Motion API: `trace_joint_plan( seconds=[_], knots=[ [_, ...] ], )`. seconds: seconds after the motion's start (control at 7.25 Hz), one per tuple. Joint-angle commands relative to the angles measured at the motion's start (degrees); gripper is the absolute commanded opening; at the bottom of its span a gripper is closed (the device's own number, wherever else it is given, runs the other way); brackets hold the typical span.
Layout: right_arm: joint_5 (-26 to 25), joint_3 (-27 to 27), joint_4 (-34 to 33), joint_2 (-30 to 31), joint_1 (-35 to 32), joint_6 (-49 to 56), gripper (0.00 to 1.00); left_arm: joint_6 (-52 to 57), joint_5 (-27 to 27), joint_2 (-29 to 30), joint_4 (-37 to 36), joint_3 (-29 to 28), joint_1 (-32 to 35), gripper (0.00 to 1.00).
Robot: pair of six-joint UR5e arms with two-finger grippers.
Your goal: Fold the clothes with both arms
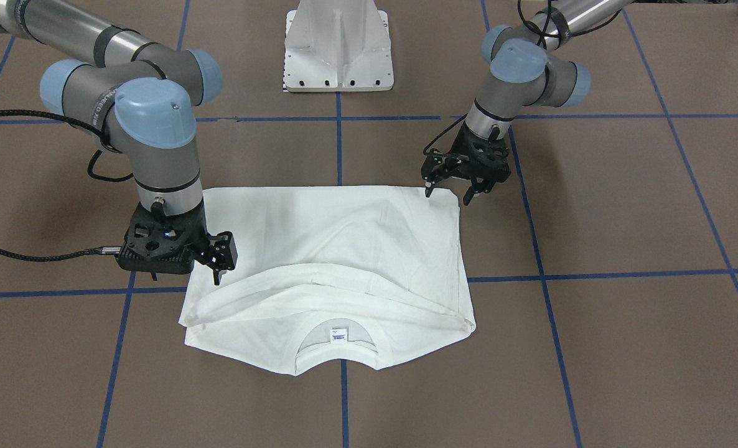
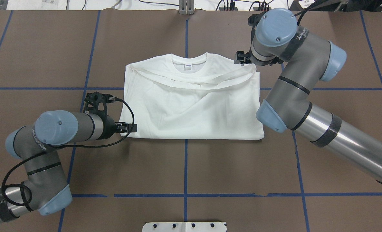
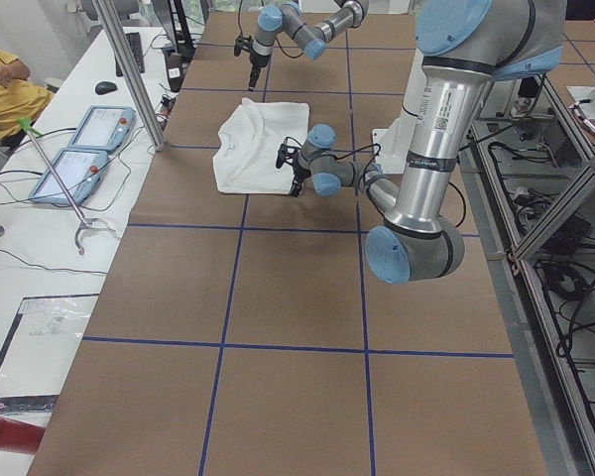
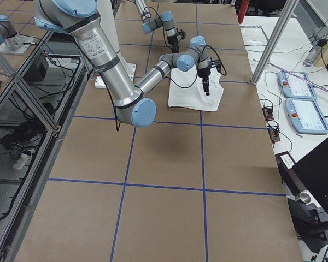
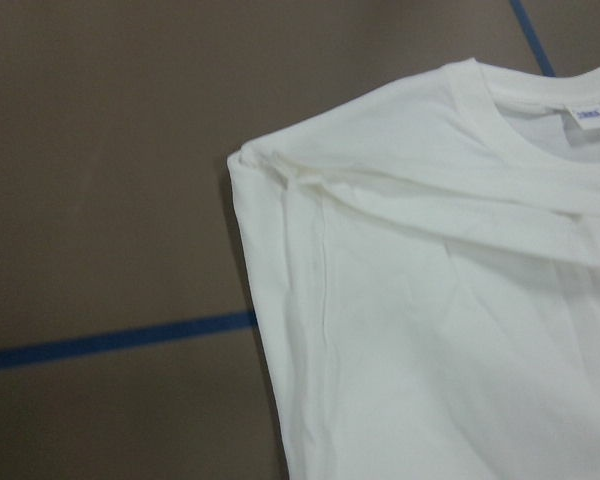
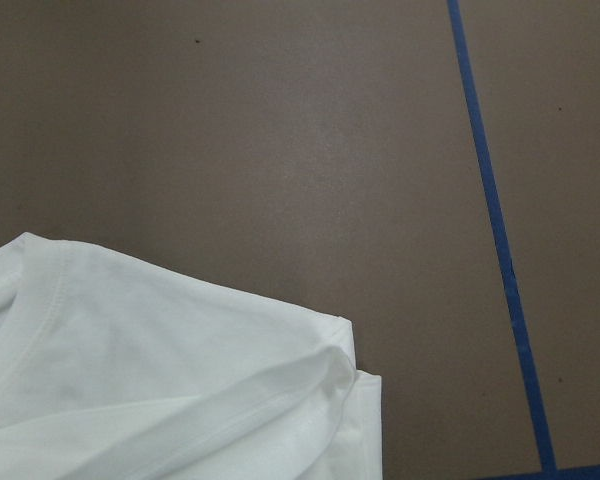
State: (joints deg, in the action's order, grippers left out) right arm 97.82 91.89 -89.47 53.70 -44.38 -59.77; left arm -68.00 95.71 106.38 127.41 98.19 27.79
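My left gripper (image 1: 448,194) hangs with its fingers spread at the shirt's (image 1: 344,242) hem corner nearest me, pinching nothing. My right gripper (image 1: 218,274) is at the far shoulder corner on the other side, and it is spread open. The shirt lies flat mid-table (image 1: 624,205), sleeves folded across the chest, neck away from me. It looks like light, limp cotton. I'd pinch all layers at the corners, since loose edges would sag.
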Motion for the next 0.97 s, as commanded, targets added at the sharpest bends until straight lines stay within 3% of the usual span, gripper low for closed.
trace_joint_plan(
  seconds=[0.0,0.14,0.28,0.55,0.83],
  knots=[
    [0.0,0.0,0.0,0.0,0.0,0.0,1.0,-1.1,-0.1,0.1,0.2,-0.4,-0.3,0.34],
    [0.0,0.0,0.0,0.0,0.0,0.0,1.0,-1.4,-0.1,0.1,0.4,-0.1,-0.3,0.08],
    [0.0,0.0,0.0,0.0,0.0,0.0,1.0,-2.2,-0.1,0.1,0.4,0.2,-0.2,0.0],
    [-0.1,0.1,0.0,0.0,0.1,-0.4,1.0,-1.3,0.1,-0.8,0.3,0.6,0.9,0.0],
    [-0.1,0.1,0.0,0.0,0.1,-0.5,1.0,12.8,-0.1,-2.9,-0.1,-1.3,8.8,0.0]
  ],
)
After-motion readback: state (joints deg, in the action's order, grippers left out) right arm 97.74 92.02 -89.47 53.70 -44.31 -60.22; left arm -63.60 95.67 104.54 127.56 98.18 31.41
